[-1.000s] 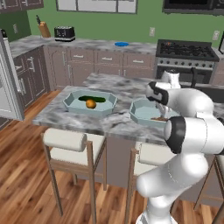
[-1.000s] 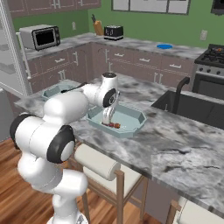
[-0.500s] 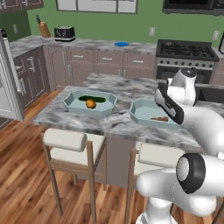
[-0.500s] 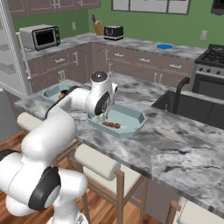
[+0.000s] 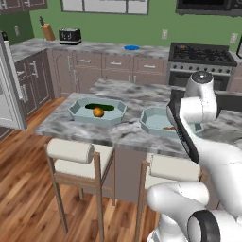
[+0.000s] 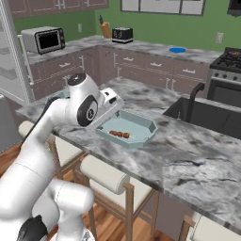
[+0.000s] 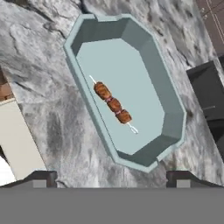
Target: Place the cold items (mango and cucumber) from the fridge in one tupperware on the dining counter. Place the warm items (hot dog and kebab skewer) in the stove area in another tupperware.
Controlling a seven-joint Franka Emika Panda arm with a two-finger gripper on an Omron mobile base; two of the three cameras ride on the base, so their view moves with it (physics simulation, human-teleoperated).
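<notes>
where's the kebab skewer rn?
The kebab skewer lies flat inside the tupperware on the dining counter, below the hand in the hand view; the sink is off that tray's far side.

My gripper [image 7: 112, 177] hangs with its jaws spread wide — nothing between my fingertips [image 7: 43, 177] — and my white arm [image 6: 56, 122] arches up, elbow bent.

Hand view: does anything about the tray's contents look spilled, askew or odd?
Nothing stands out. The kebab skewer with three brown meat chunks lies flat inside the pale blue-grey octagonal tray on the marbled counter, wholly within the rim, nothing spilled.
</notes>
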